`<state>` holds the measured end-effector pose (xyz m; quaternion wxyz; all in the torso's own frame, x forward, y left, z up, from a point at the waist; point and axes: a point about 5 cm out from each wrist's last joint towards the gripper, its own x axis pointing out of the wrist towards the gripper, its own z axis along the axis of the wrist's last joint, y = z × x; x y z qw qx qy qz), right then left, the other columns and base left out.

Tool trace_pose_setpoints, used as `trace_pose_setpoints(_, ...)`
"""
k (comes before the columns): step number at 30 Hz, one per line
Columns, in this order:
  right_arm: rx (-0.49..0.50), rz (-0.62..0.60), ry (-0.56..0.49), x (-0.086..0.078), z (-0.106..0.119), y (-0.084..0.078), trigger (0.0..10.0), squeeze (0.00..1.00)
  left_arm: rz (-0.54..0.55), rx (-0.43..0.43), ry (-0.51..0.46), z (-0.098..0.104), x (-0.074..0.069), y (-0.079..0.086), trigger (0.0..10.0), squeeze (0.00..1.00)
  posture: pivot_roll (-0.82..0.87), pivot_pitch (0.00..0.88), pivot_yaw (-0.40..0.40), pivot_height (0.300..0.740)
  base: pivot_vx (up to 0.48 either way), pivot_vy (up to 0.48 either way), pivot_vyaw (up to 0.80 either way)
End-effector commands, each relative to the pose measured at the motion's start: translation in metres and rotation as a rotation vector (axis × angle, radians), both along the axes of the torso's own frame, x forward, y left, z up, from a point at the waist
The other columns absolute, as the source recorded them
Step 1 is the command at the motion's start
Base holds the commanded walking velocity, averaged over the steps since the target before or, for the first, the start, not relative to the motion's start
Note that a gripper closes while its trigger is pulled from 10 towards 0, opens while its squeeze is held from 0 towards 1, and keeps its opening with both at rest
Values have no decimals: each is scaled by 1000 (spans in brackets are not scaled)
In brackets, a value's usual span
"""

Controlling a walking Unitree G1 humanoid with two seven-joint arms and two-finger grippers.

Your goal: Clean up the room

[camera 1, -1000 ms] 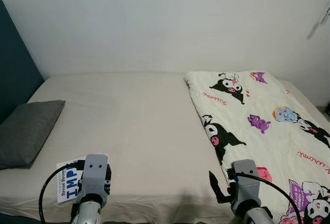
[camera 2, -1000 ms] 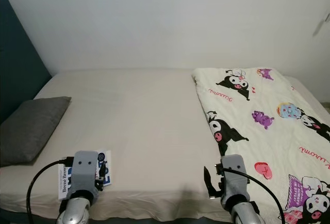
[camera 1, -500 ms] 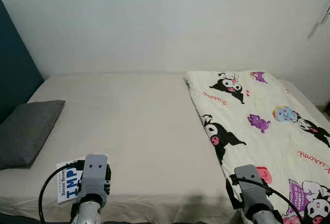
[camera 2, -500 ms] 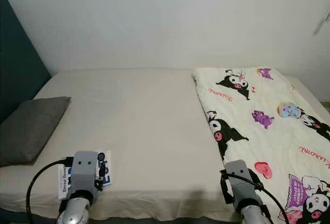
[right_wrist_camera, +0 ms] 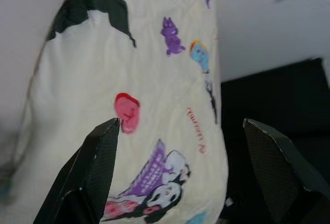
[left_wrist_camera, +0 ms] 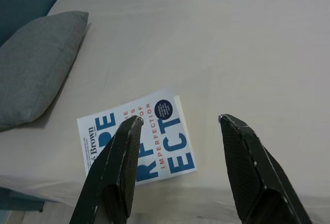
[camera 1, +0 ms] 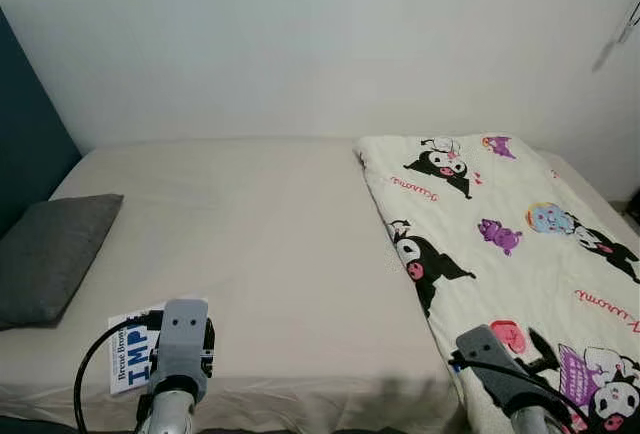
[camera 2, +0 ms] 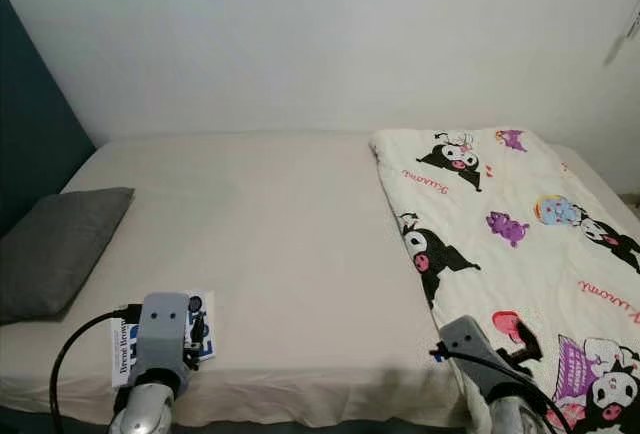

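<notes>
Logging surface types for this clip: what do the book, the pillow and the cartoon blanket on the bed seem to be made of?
Book: paper, likely a thin softcover with a smooth printed cover.
Pillow: grey woven fabric, matte, with a soft sagging shape.
Blanket: cream printed textile, probably lightly quilted, given its faint puckered stitching.
Left gripper hovers open over the book.

We stand in a bedroom of a home. A bed (camera 1: 270, 244) with a beige fitted sheet meets a plain white wall (camera 1: 320, 44) and a dark teal headboard (camera 1: 25, 144). A grey pillow (camera 1: 50, 254) lies at its head end, a cartoon-print quilt (camera 1: 500, 244) covers its foot end, and a paperback book (left_wrist_camera: 144, 141) rests near its front edge.
</notes>
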<state>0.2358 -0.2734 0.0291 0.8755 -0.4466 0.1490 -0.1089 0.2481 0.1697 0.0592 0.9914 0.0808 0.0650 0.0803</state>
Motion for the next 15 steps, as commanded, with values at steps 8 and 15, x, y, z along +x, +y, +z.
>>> trace_pose_setpoints(8, 36, 54, 17, -2, -8, 6, 10000, 0, 2, -5, 22, -6, -2, 1, 10000, 0, -28, 165, -4, 740, 0, 0, 0)
trace_pose_setpoints(15, 204, 39, 52, -2, -17, 3, 10000, 0, 1, -4, 19, -5, -1, 0, 10000, 0, -28, 162, -8, 740, 0, 0, 0)
